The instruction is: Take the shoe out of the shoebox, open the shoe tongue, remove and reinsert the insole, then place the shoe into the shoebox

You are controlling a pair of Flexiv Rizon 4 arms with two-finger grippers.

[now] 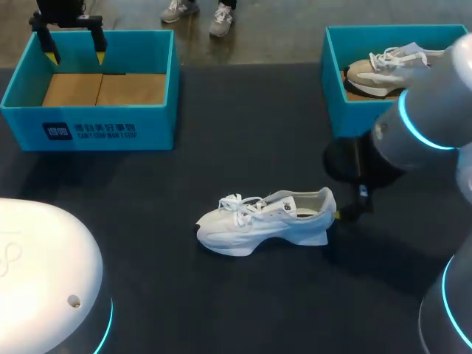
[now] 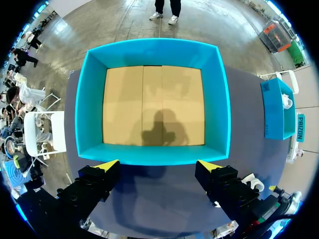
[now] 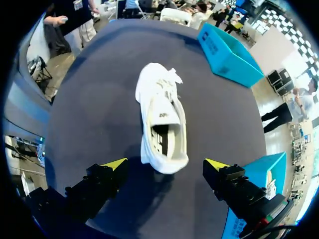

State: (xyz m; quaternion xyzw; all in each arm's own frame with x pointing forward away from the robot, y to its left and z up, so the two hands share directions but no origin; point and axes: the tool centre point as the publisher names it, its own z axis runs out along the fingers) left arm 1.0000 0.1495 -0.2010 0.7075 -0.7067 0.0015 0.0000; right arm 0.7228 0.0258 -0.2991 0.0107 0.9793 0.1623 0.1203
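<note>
A white shoe (image 1: pixel 265 221) lies on its sole in the middle of the dark table, toe to the left and heel to the right. My right gripper (image 1: pixel 343 212) is well above the table near the heel. In the right wrist view the shoe (image 3: pixel 162 119) points away from the gripper (image 3: pixel 166 164), whose yellow tips stand open on either side of the heel without touching it. The insole (image 3: pixel 162 140) shows inside the shoe. The empty teal shoebox (image 1: pixel 88 129) stands at the back left. My left gripper (image 1: pixel 75 51) hangs open above it; in its wrist view the gripper (image 2: pixel 158 165) is over the box (image 2: pixel 152 154).
A second teal box (image 1: pixel 332 81) at the back right holds a beige shoe (image 1: pixel 380 70). My left arm's white base (image 1: pixel 44 273) fills the front left corner. My right arm's grey body (image 1: pixel 420 125) hangs over the right side of the table.
</note>
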